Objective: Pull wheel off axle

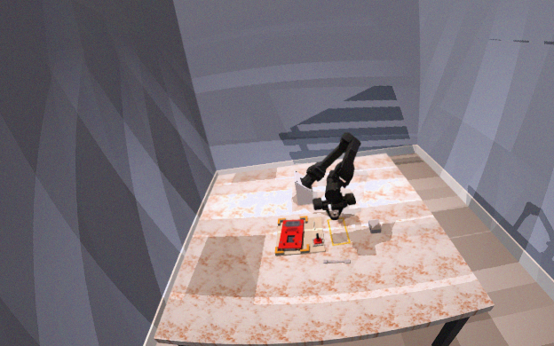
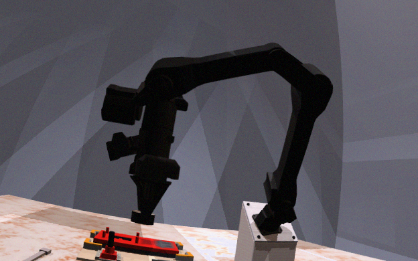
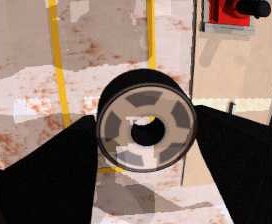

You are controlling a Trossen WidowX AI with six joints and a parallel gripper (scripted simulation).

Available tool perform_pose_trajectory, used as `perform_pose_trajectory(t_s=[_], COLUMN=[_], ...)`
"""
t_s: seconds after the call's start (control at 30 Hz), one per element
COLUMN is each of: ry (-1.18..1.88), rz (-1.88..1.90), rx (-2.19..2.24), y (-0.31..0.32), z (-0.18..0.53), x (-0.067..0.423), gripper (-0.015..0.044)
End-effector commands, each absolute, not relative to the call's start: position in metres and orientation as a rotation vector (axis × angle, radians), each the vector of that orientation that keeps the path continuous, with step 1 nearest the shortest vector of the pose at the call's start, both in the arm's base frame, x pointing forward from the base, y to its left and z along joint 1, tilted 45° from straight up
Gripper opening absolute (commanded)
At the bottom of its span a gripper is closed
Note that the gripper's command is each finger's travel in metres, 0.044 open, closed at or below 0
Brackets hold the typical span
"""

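My gripper [image 1: 334, 214] [image 2: 143, 217] [image 3: 144, 120] is shut on the wheel [image 1: 334, 215] [image 2: 139, 217] [image 3: 145, 120], a black tyre with a grey hub and a centre hole. It holds the wheel in the air above the edge of the yellow marked area [image 1: 347, 231] [image 3: 52, 50] nearest the arm's base. The upright black axle [image 1: 318, 237] [image 2: 110, 239] [image 3: 252, 8] stands bare on its red base on the tan board [image 1: 313, 227] [image 3: 220, 70], to the side of the marked area.
A red panel [image 1: 291, 235] [image 2: 138, 241] with orange corners lies on the board beside the axle. A grey cube [image 1: 374, 225] sits beyond the marked area. A grey rod [image 1: 336, 262] [image 2: 37, 253] lies in front. The arm's white base block [image 1: 304, 193] [image 2: 265, 237] stands behind.
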State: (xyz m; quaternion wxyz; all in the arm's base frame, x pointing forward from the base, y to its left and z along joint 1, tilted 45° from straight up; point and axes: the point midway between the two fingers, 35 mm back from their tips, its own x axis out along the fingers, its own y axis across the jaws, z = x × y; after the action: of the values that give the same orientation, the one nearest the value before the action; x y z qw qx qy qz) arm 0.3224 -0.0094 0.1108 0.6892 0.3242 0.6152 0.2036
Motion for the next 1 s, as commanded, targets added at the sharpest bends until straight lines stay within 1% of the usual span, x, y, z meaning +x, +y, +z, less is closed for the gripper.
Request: perform_pose_trajectory(t_s=[0.0,0.2,0.53,0.97], ry=[1.382,1.382,1.382,1.381], rz=[0.454,0.453,0.453,0.454], rx=[0.738,0.741,0.741,0.741], y=[0.000,0.007,0.022,0.065], z=[0.117,0.122,0.107,0.062], x=[0.315,0.309,0.313,0.325], gripper=[0.0000,0.0000,0.0000,0.0000])
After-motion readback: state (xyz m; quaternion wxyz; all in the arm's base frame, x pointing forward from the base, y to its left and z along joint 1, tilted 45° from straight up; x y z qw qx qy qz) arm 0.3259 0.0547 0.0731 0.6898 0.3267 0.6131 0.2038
